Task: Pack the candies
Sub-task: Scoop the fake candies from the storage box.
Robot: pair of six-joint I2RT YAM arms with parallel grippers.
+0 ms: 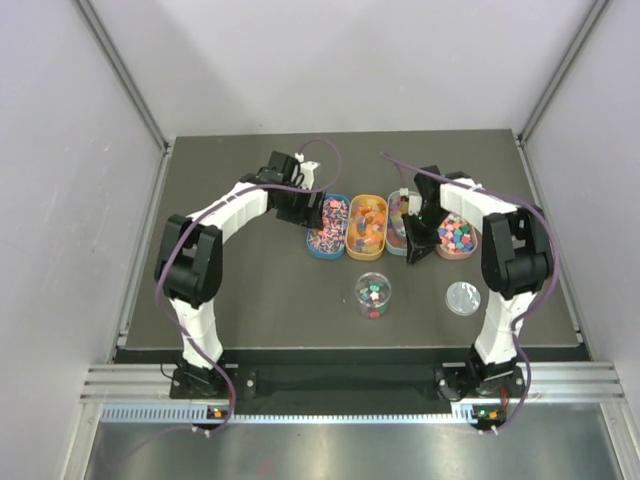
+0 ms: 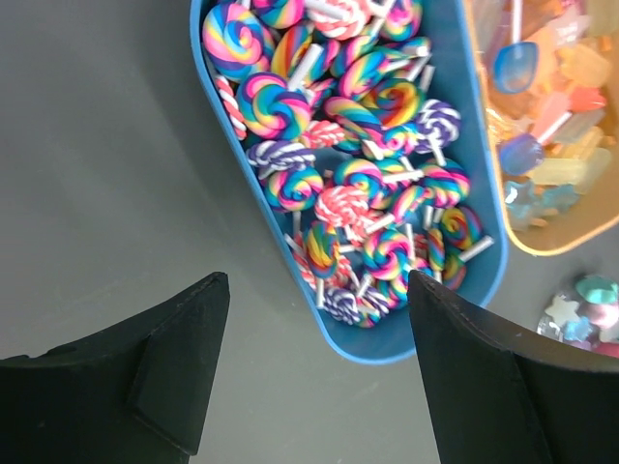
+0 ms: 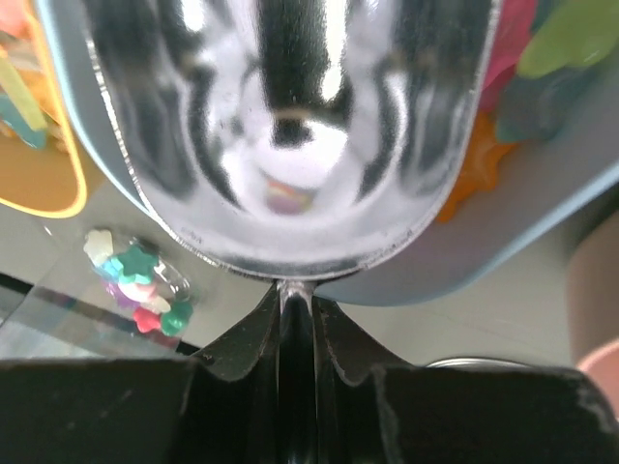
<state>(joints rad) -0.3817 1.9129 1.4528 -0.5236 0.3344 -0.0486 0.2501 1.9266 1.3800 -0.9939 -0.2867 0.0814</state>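
Observation:
The candies fill several oval trays in a row. Swirled lollipop candies (image 2: pixel 358 184) lie in the blue tray (image 2: pixel 455 319). My left gripper (image 2: pixel 314 324) hovers open above that tray's near end, with nothing between its fingers; from the top it (image 1: pixel 307 212) is over the left edge of the blue tray (image 1: pixel 314 245). My right gripper (image 3: pixel 295 300) is shut on the thin handle of a metal scoop (image 3: pixel 290 126). The scoop's bowl hangs over the pale blue tray (image 3: pixel 503 261). A faint pastel spot shows in the bowl; I cannot tell whether it is a candy.
A clear round cup (image 1: pixel 373 295) with star-shaped candies stands in front of the trays, and a clear lid (image 1: pixel 462 297) lies to its right. The orange tray (image 1: pixel 367 250) and the pink tray (image 1: pixel 457 253) flank the pale blue one.

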